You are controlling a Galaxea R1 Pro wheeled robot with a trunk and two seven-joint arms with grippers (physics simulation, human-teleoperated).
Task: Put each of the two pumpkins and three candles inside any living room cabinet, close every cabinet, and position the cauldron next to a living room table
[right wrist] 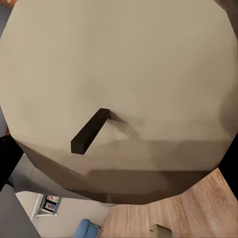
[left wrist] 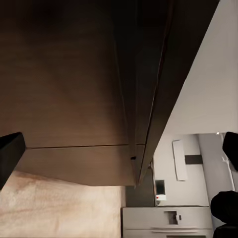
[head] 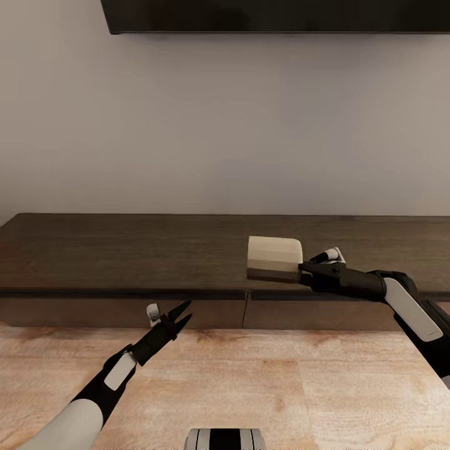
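Note:
A tan candle (head: 275, 257) lies on its side in my right gripper (head: 304, 270), which is shut on it, just over the front part of the cabinet's top. I cannot tell whether it touches the wood. Its flat end with the dark wick (right wrist: 90, 131) faces the right wrist camera. The long low dark-brown cabinet (head: 125, 250) runs along the wall, and its drawer fronts (head: 94, 311) are shut. My left gripper (head: 167, 314) is open with nothing in it, close in front of a drawer front. The same drawer fronts (left wrist: 64, 89) show between its fingertips (left wrist: 10, 153).
A dark TV (head: 275, 15) hangs on the pale wall above the cabinet. Wooden floor (head: 262, 381) lies between me and the cabinet. A small beige object (right wrist: 159, 229) sits on the floor in the right wrist view. A far kitchen (left wrist: 168, 218) shows past the cabinet's end.

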